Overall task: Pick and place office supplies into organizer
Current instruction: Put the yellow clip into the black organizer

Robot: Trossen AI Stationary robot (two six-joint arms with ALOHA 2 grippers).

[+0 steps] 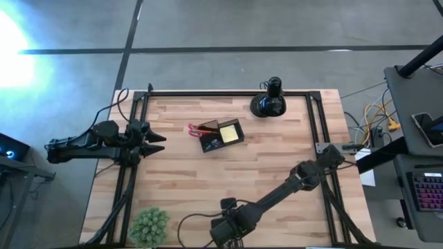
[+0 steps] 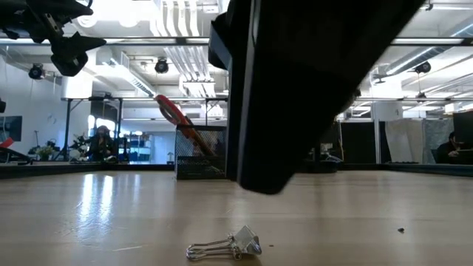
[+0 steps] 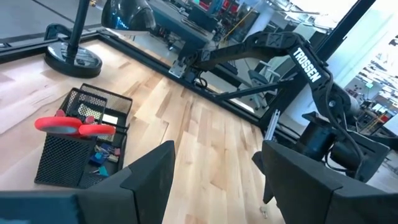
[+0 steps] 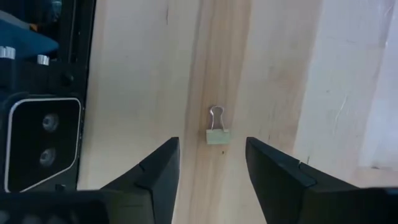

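A: Right gripper (image 4: 210,163)?
B: Hanging over the counter (image 1: 277,166) near its front edge, fingers (image 4: 160,167) parted and grasping nothing. A small binder clip (image 4: 217,132) lies flat just ahead of the fingertips, centred on the gap, untouched.
A: Left gripper (image 3: 211,168)?
B: At the counter's left edge, fingers spread, empty.
A: Organizer (image 1: 223,135)?
B: Well beyond both sets of fingers, mid-counter, red-handled scissors (image 3: 73,126) standing in it.

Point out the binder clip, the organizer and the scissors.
binder clip (image 4: 217,136): right wrist view, pale body.
organizer (image 1: 223,135): high view, top rim.
scissors (image 3: 65,126): left wrist view, red handle.
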